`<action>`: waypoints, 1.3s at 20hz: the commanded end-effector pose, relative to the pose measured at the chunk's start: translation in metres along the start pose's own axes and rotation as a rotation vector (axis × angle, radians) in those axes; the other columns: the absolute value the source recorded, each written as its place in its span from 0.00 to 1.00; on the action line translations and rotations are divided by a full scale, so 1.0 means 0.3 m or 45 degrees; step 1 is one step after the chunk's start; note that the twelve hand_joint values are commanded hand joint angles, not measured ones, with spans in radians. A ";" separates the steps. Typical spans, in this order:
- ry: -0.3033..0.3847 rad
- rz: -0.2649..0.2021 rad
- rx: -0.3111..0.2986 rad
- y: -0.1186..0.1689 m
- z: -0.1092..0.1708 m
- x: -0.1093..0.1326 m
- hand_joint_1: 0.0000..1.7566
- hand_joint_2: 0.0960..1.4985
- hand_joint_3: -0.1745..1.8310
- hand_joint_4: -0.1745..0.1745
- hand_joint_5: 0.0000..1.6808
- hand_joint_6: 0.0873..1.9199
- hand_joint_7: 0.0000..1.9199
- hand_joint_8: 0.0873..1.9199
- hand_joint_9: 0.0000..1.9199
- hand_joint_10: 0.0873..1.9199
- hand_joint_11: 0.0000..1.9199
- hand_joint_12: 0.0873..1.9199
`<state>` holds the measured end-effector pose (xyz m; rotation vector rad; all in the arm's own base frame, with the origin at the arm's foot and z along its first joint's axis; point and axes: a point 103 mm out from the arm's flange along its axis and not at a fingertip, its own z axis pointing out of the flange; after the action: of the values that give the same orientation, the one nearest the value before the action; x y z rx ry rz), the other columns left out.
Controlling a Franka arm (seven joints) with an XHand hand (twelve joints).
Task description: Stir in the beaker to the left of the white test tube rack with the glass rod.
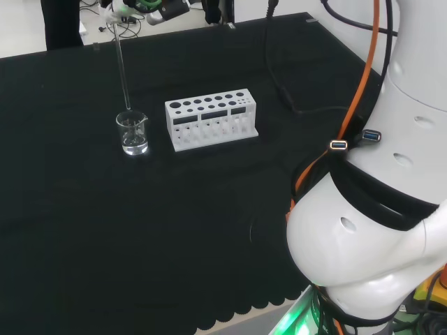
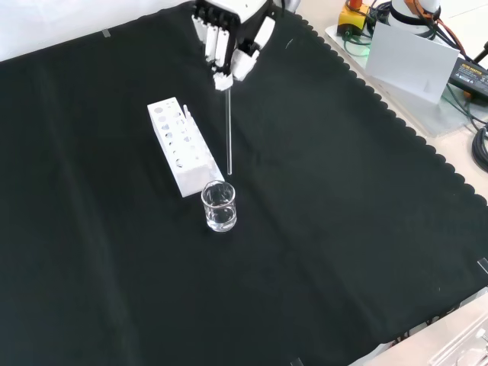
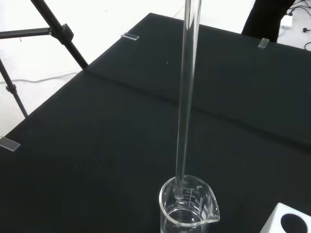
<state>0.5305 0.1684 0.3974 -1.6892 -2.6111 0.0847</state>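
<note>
A small clear glass beaker [image 1: 132, 132] with some clear liquid stands on the black cloth, left of the white test tube rack [image 1: 211, 118] in the head view. The hand [image 2: 230, 40] hangs high above, fingers curled round the top of a long glass rod [image 2: 229, 130]. The rod [image 1: 121, 66] points almost straight down. In the wrist view the rod [image 3: 187, 97] reaches the beaker [image 3: 188, 208], and its tip sits just at the rim, by the far wall. In the front view the beaker [image 2: 219, 206] stands in front of the rack [image 2: 180, 146].
The arm's white links [image 1: 377, 202] stand at the head view's right. A black cable [image 1: 279, 77] hangs in the air from the arm. A tripod leg [image 3: 58, 31] stands off the bench's edge in the wrist view. Bare cloth surrounds beaker and rack.
</note>
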 end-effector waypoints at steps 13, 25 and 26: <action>0.033 -0.010 0.033 0.117 0.143 -0.129 0.74 0.73 0.00 0.00 0.77 0.04 0.59 0.55 0.90 0.37 0.89 0.29; 0.033 -0.024 0.084 0.115 0.250 -0.072 0.74 0.73 0.00 0.00 0.77 0.04 0.59 0.55 0.90 0.37 0.89 0.29; 0.035 -0.029 0.088 0.118 0.261 -0.067 0.74 0.73 0.00 0.00 0.77 0.04 0.59 0.55 0.90 0.37 0.89 0.29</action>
<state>0.5733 0.1529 0.3390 -1.6494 -2.5742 0.1165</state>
